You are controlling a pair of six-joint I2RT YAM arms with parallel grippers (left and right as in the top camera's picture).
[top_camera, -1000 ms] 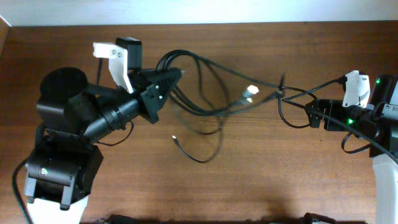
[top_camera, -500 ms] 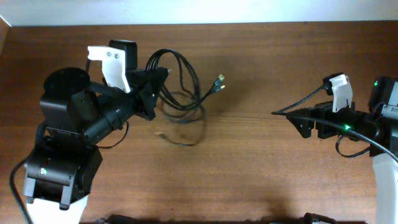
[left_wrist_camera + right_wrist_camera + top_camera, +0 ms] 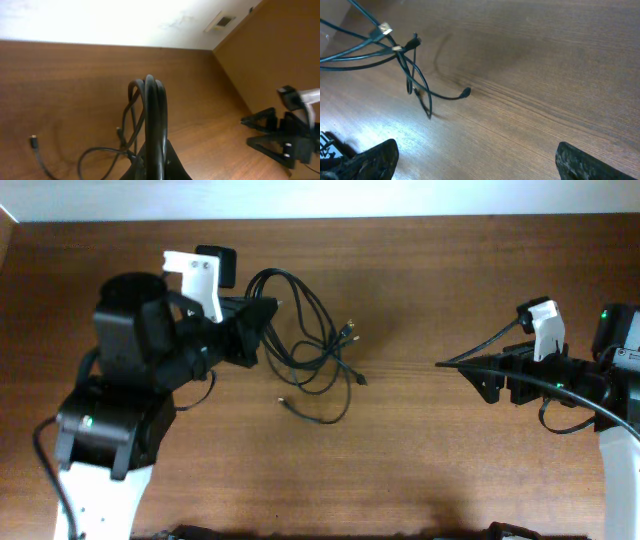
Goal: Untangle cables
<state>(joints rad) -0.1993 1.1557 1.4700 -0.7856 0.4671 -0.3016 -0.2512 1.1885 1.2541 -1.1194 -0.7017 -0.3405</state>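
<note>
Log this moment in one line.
left claw: shut on cables | right claw: open, empty | cables: bunched loops at left claw, ends in the air | task: not yet untangled

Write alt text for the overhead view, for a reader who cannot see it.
The left fingers are shut on a bundle of thin black cables, whose loops and plug ends hang above the brown wooden table just right of them. Far to the right, the right fingers stand wide open and empty, apart from the cables.
</note>
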